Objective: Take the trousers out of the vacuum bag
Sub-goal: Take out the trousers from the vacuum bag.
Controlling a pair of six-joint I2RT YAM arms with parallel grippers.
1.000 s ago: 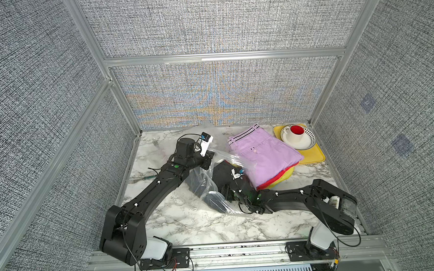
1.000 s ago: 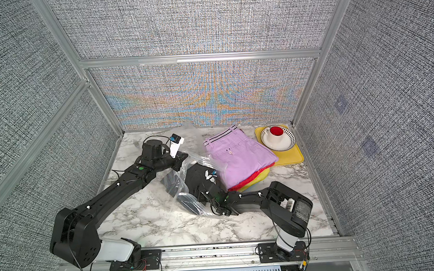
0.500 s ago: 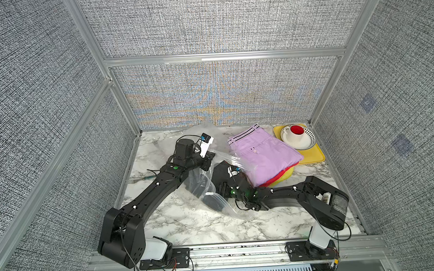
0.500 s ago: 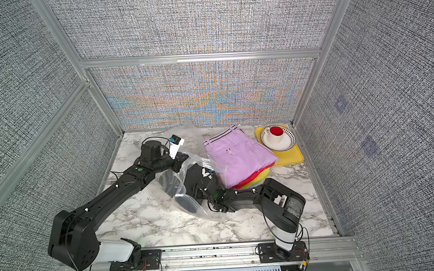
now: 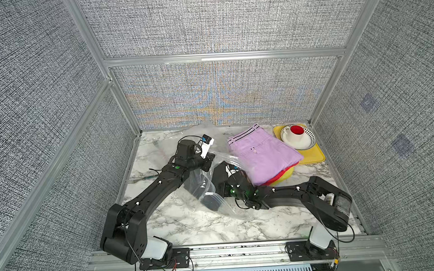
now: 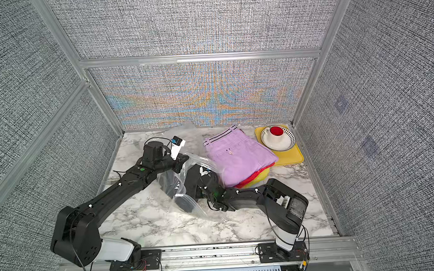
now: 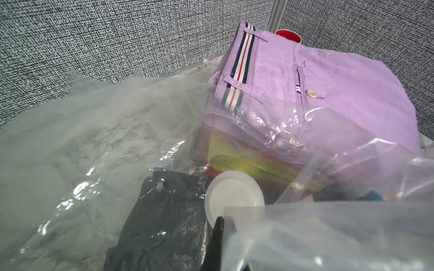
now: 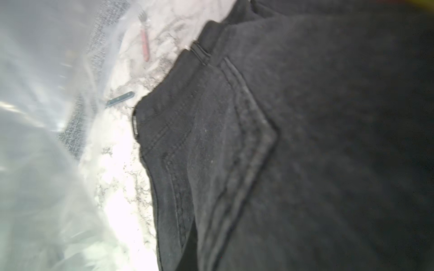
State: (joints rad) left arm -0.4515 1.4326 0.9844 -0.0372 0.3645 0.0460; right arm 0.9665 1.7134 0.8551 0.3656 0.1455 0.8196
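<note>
The clear vacuum bag [image 5: 205, 185] [image 6: 179, 194] lies crumpled mid-table with its white valve disc [image 7: 234, 193] showing. My left gripper [image 5: 209, 162] [image 7: 223, 226] is shut on a fold of the bag's plastic and holds it up. Dark grey denim trousers [image 7: 164, 223] [image 8: 305, 140] lie inside the bag. My right gripper [image 5: 217, 178] reaches into the bag's mouth; one finger [image 8: 187, 247] presses into a fold of the denim, shut on it. Lilac trousers [image 5: 263, 156] [image 7: 328, 77] top a stack over red and yellow ones [image 5: 282, 176], outside the bag to the right.
A yellow tray [image 5: 312, 158] at the back right holds a dotted bowl [image 5: 303, 143] and a red cup [image 5: 297, 130]. A red-handled fork [image 8: 145, 45] and a green-handled one [image 5: 143, 179] lie by the left wall. Mesh walls close in three sides.
My right gripper has pushed further left into the bag and closed on the dark denim. The left arm has kept its hold on the bag.
</note>
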